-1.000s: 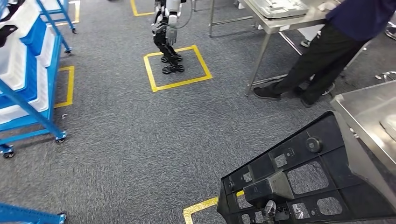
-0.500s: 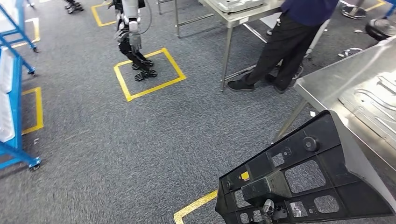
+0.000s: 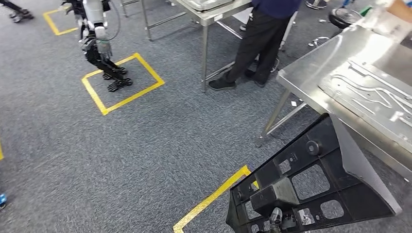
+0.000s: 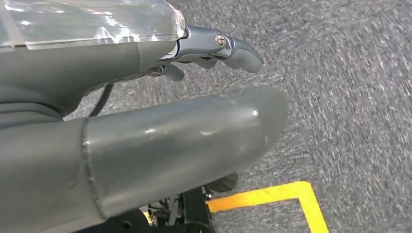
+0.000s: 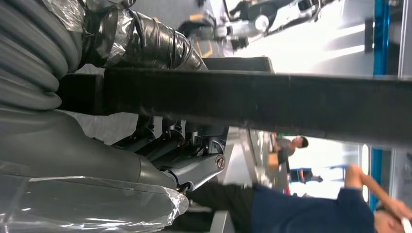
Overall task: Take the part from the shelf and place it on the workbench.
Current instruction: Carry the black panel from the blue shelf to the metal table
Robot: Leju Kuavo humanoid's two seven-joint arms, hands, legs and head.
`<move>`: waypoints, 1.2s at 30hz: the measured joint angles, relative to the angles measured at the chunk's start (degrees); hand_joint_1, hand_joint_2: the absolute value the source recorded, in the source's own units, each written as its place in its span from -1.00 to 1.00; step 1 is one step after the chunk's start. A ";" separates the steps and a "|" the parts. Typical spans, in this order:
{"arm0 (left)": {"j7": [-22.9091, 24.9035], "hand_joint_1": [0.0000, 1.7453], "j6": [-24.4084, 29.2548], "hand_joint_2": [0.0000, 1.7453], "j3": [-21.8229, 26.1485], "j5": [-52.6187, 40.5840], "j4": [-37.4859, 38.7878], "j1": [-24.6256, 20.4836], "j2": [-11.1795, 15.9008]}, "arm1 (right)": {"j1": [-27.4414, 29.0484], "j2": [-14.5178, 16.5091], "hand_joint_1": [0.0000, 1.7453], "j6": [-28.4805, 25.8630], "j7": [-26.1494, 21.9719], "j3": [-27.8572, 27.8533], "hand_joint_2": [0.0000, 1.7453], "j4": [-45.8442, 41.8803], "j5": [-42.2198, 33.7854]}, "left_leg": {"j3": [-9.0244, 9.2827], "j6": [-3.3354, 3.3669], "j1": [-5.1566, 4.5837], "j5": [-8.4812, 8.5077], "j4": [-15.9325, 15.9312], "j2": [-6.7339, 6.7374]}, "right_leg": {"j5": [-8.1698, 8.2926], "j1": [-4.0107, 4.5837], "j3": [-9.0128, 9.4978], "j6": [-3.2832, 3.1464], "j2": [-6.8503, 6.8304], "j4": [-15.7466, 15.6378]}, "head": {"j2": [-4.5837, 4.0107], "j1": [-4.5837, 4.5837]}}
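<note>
The part (image 3: 311,189) is a large black plastic panel with several cut-outs, held up at the lower right of the head view. Its far corner overlaps the near edge of the steel workbench (image 3: 311,82). My right hand (image 5: 184,145) grips the part (image 5: 272,104) from below, fingers wrapped around its dark edge. One fingertip (image 3: 276,216) shows through the panel's lower openings. My left hand (image 4: 214,53) hangs over the grey carpet and holds nothing, with its fingers apart from the thick thumb.
A pressed metal sheet (image 3: 369,92) lies on the workbench. A person (image 3: 257,39) in dark clothes stands by another steel table (image 3: 209,14). Another robot (image 3: 99,43) stands in a yellow floor square at the far left. A yellow tape line (image 3: 214,199) crosses the carpet near me.
The whole view has swung to the right: the blue shelf has left the picture and the workbench fills more of the right side. The part stays in my right hand.
</note>
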 joint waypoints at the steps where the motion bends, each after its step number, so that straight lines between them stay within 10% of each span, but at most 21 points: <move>1: 0.00 -1.00 -0.04 -1.00 0.04 0.03 0.00 -0.05 -0.04 | 0.01 0.00 1.00 -0.01 0.00 0.00 1.00 0.02 0.03 | 0.22 -0.09 -0.01 -0.15 -0.01 0.71 | 1.97 0.05 1.83 -0.18 -0.51 -3.35 | 0.00 0.00; 5: -0.02 -1.00 -0.11 -1.00 0.09 0.04 0.00 -0.23 -0.23 | -0.09 0.01 1.00 -0.05 0.00 0.02 1.00 -0.01 0.15 | 1.13 -1.00 -0.18 -0.76 -0.06 2.77 | 5.31 1.14 7.43 -1.62 -4.76 -14.15 | 0.00 -0.01; 7: -0.05 -1.00 -0.15 -1.00 0.11 0.05 0.00 -0.34 -0.27 | -0.01 0.01 1.00 -0.17 0.00 0.02 1.00 -0.03 0.20 | 1.53 -1.61 -0.20 -0.95 -0.28 3.73 | 5.50 1.15 7.37 -2.11 -3.40 -14.36 | 0.00 -0.03; 10: -0.21 -1.00 -0.22 -1.00 0.22 0.14 0.00 -0.41 -0.28 | 0.04 0.02 1.00 -0.58 0.00 0.05 1.00 -0.03 0.37 | 0.50 -2.27 -0.09 -3.63 3.16 0.54 | 6.08 0.40 7.81 -3.03 -1.41 -15.32 | 0.00 -0.05; 13: -0.28 -1.00 -0.24 -1.00 0.44 0.31 0.00 -0.12 -0.27 | -0.02 0.11 1.00 -0.70 0.00 0.11 1.00 0.06 0.60 | -4.85 -2.51 0.01 -8.35 14.16 -2.64 | 6.12 0.41 7.79 -3.42 0.87 -15.27 | 0.00 -0.09; 15: -0.28 -1.00 -0.23 -1.00 0.48 0.39 0.00 0.03 -0.27 | 0.02 0.13 1.00 -0.75 0.00 0.11 1.00 0.15 0.71 | -6.02 -2.51 0.02 -6.97 15.30 -2.91 | 6.00 0.47 7.85 -3.40 2.68 -14.98 | 0.00 -0.09; 18: -0.33 -1.00 -0.21 -1.00 0.52 0.43 0.00 0.01 -0.23 | 0.01 0.14 1.00 -0.84 0.00 0.11 1.00 0.21 0.89 | -2.26 -2.06 0.05 -0.84 4.85 -5.36 | 5.54 0.42 7.73 -2.97 5.11 -14.13 | 0.00 -0.09; 22: -0.51 -1.00 -0.14 -1.00 0.55 0.44 0.00 -0.16 -0.20 | 0.11 0.14 1.00 -1.01 0.00 0.09 1.00 0.26 1.11 | -0.67 -1.27 -0.13 0.19 0.74 -6.55 | 5.59 0.17 6.96 -1.59 7.43 -13.81 | 0.00 -0.09; 27: -0.72 -1.00 -0.28 -1.00 0.58 0.38 -0.02 -0.15 -0.28 | 0.17 0.10 1.00 -2.01 0.00 0.04 1.00 0.22 1.88 | -0.05 0.15 0.16 0.75 -0.51 -2.96 | 0.36 0.27 2.22 -0.42 1.10 -4.52 | 0.00 0.20; 30: -0.72 -1.00 -0.29 -1.00 0.60 0.33 -0.02 -0.01 -0.27 | 0.25 0.09 1.00 -2.54 0.00 0.03 1.00 0.30 1.99 | 0.14 0.13 0.11 0.34 -0.46 -0.49 | -0.91 -0.33 -1.20 0.19 0.15 1.63 | 0.00 0.20; 33: -0.72 -1.00 -0.28 -1.00 0.64 0.23 -0.02 -0.05 -0.31 | 0.28 0.09 1.00 -2.83 0.00 0.05 1.00 0.30 1.99 | 1.01 -0.47 0.06 -0.35 -0.43 1.44 | 4.62 -0.47 4.05 0.13 -2.29 -8.43 | 0.00 0.20; 36: -0.77 -1.00 -0.22 -1.00 0.75 0.21 -0.02 -0.17 -0.30 | 0.25 0.10 1.00 -2.89 0.00 0.15 1.00 0.28 1.93 | 1.76 -1.46 -0.29 -1.00 -0.44 2.83 | 5.87 0.20 6.71 -0.65 -4.34 -13.83 | 0.00 0.18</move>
